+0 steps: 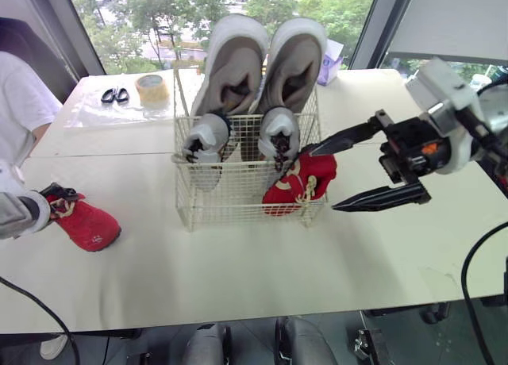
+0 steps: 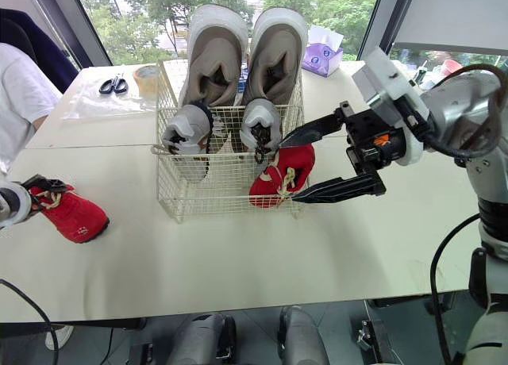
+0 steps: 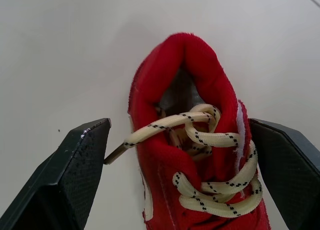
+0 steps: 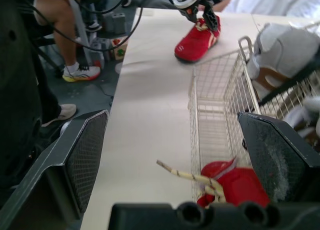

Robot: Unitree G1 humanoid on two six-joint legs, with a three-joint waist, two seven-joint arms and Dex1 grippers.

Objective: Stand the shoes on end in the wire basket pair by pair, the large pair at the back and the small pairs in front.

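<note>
Left hand: the left hand point(image 3: 177, 125) is spread, with one black finger on each side of the heel opening of the small red cloth shoe with cream laces point(image 1: 86, 222). It does not press the shoe yet; only a lace end touches one finger.
Loose shoe: it lies on the white desk point(image 1: 238, 278), directly between the left fingers and well apart from the white wire basket point(image 1: 214, 202).
Right hand: the right hand point(image 1: 321, 179) is also spread and holds nothing. Its tips are just beside the second red shoe point(image 2: 282, 174), which leans in the front of the basket.
Basket: the large grey-beige pair point(image 1: 230, 63) stands on end at the back, and the small grey pair point(image 1: 208, 135) is in front of it.
Handling: I judge the loose shoe to be light and soft. The cloth will give under pressure, and the loose laces can slip or catch on the wire.
Where to hold: I think the best place is across the collar near the heel, on both side walls and not on the laces.
</note>
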